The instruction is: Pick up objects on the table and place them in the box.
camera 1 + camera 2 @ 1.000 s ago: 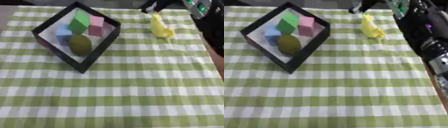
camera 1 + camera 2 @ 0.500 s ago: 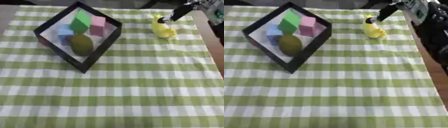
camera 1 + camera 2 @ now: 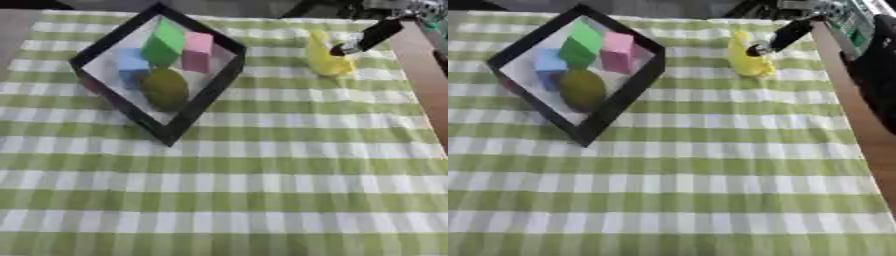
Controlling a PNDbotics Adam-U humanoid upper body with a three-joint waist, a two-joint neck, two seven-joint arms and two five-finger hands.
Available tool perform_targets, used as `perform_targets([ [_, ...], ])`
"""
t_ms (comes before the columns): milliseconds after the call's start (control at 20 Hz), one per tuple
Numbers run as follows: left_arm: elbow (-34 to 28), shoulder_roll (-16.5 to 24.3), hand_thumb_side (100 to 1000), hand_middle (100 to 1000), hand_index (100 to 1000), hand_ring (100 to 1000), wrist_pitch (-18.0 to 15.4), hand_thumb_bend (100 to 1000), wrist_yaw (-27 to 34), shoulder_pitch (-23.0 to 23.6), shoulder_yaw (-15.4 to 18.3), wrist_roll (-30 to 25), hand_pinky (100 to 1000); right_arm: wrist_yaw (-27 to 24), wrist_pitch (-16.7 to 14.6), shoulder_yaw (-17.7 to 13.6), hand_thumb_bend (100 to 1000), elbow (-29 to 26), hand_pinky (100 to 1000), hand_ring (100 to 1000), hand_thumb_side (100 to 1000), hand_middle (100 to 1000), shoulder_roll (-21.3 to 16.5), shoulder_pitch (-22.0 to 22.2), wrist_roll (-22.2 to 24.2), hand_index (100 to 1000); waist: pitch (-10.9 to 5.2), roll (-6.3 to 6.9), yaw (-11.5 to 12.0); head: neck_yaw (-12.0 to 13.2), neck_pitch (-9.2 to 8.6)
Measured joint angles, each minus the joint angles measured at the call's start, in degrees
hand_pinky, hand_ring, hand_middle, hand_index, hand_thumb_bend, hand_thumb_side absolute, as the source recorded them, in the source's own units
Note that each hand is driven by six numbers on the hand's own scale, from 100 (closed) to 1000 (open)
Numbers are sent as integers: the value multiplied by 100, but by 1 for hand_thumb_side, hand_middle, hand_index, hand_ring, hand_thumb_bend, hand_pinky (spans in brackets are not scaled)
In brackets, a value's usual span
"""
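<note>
- We see the yellow toy [image 3: 327, 59] on the table [image 3: 262, 200] at the upper right of the frame, well apart from the box [image 3: 201, 97] at the upper left.
- Our right hand [image 3: 367, 37] comes in from the upper right corner; one dark finger touches or nearly touches the toy's right side, so the toy lies just left of and below it.
- We cannot tell whether the hand is spread or curled.
- The toy's long axis runs from upper left to lower right, narrow end toward the top.
- Our left hand is out of view, so the right is nearer.
</note>
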Motion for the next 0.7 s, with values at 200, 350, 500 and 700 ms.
perform_targets([
  [200, 0, -4, 440, 751, 842, 660, -12, 428, 21, 0, 0, -12, 866, -11, 40, 0, 504, 63, 885, 900, 556, 878, 0, 16, -12, 935, 5, 0, 38, -8, 0],
  [350, 0, -8, 442, 750, 841, 659, -21, 427, 30, 0, 0, -20, 867, 42, 69, -21, 503, 183, 883, 898, 563, 877, 23, 52, -43, 936, 6, 0, 87, -24, 0],
  [500, 0, -12, 445, 750, 841, 659, -24, 424, 48, -1, 0, -19, 868, 78, 67, -54, 499, 295, 882, 897, 569, 877, 66, 52, -55, 938, 32, 1, 105, -46, 0],
  [700, 0, -19, 448, 749, 839, 658, -29, 421, 83, -8, 0, -19, 869, 156, 69, -72, 507, 409, 882, 896, 566, 877, 161, 52, -76, 939, 92, 2, 146, -63, 0],
])
